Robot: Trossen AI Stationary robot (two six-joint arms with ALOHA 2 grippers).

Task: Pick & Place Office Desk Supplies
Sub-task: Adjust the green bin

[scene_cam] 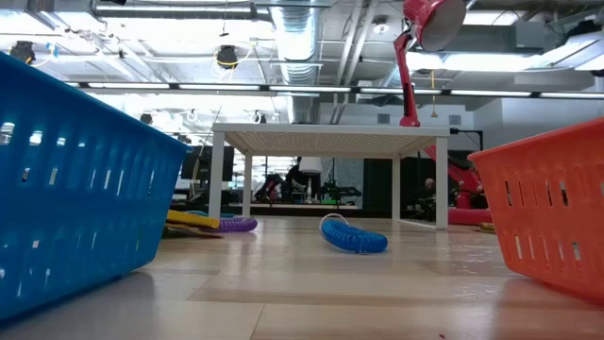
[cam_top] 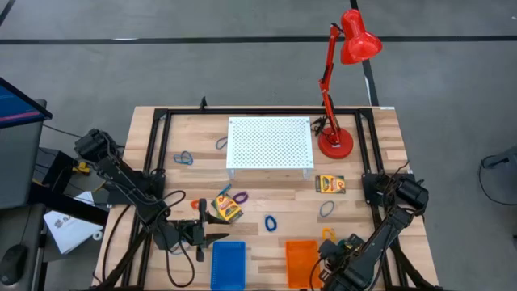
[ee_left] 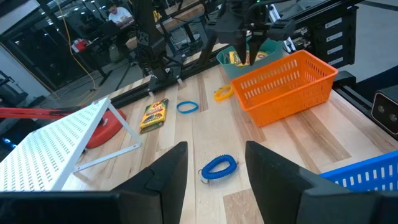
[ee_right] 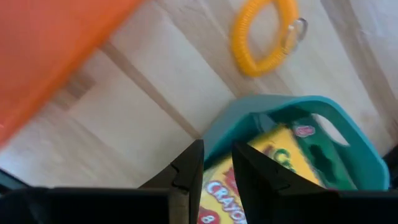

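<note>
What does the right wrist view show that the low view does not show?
Only the right wrist view shows the right gripper, its fingers over a crayon box that sits in a teal bin, and a yellow loop on the wood beside it.

Only the low view shows the blue basket, the white perforated stand, the red lamp, a blue loop and a purple loop.

Both show the orange basket and the wooden table.

Overhead, level, wrist views — perhaps sharing orange basket (cam_top: 301, 263).
</note>
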